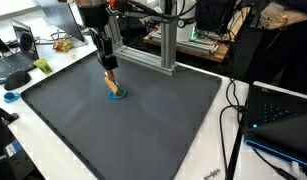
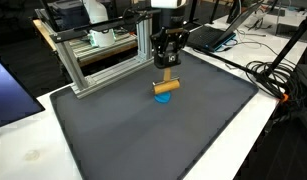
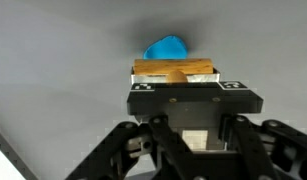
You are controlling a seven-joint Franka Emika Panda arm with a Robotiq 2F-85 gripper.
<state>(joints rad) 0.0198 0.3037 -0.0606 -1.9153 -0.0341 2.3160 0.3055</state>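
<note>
My gripper (image 1: pixel 110 72) hangs over the far middle of a dark grey mat (image 1: pixel 143 130) and is shut on a light wooden roller (image 1: pixel 111 84). The roller rests on, or just above, a small blue object (image 1: pixel 116 96) lying on the mat. In the other exterior view the gripper (image 2: pixel 169 62) holds the roller (image 2: pixel 169 83) directly over the blue object (image 2: pixel 165 98). In the wrist view the roller (image 3: pixel 173 71) lies crosswise at the jaw tips with the blue object (image 3: pixel 166 47) just beyond it. The fingertips themselves are hidden by the gripper body.
An aluminium frame (image 1: pixel 168 45) stands at the mat's far edge, also seen in the other exterior view (image 2: pixel 103 60). Laptops (image 1: pixel 18 60) and cables (image 1: pixel 233 110) lie on the white table around the mat. A small blue item (image 1: pixel 12 98) sits off the mat.
</note>
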